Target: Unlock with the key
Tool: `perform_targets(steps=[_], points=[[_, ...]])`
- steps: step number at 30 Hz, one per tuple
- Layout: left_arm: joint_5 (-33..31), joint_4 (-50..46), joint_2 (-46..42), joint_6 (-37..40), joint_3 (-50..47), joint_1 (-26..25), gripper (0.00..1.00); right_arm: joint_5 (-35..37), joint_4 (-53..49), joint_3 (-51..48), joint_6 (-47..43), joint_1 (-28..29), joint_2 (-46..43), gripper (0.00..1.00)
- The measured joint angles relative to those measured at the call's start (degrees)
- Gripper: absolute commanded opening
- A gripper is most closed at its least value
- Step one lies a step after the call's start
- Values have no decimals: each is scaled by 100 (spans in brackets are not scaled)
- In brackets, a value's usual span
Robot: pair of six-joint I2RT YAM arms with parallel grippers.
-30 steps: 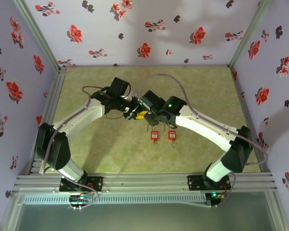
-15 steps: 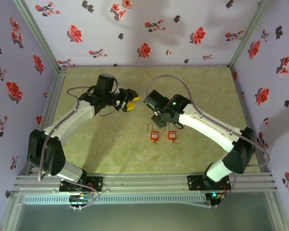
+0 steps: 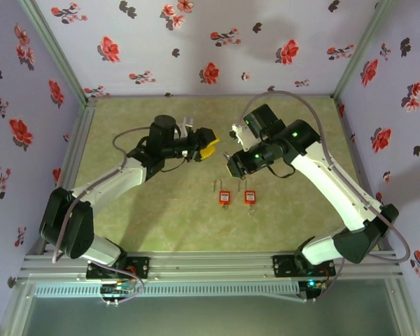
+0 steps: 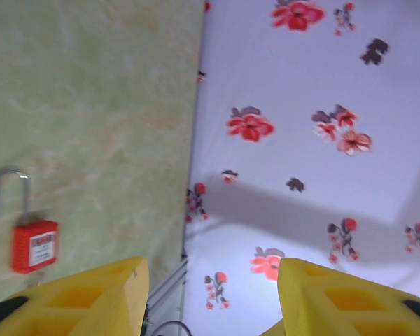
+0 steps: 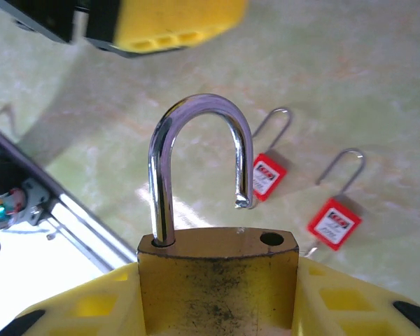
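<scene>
Right wrist cam: seeing brass padlock [image 5: 218,273] clamped upright between right gripper's [image 5: 217,308] yellow fingers [image 5: 91,308], up off the table [image 5: 350,84]. Reading shackle [image 5: 196,133] as open: one leg seated in the body, free end hanging clear above its hole. Can't resolve any of that from top cam, which only places right gripper over mid-table, near left gripper [image 3: 208,148] but apart from it. Left wrist cam: seeing left jaws apart, nothing between the yellow pads [image 4: 91,297], aimed along the table toward flowered wall [image 4: 301,105]. Also catching one red padlock [image 5: 268,175] and a second red padlock [image 5: 332,222] flat on the table, side by side, on the base side of both grippers per top cam. Only getting one of them in left wrist cam; can't tell which.
</scene>
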Motion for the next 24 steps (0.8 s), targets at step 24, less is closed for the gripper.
perform_targets(steps=[24], points=[[-120,3038,859,-1325,-361,-271,38,-1620,505,9,879,-101,264,0]])
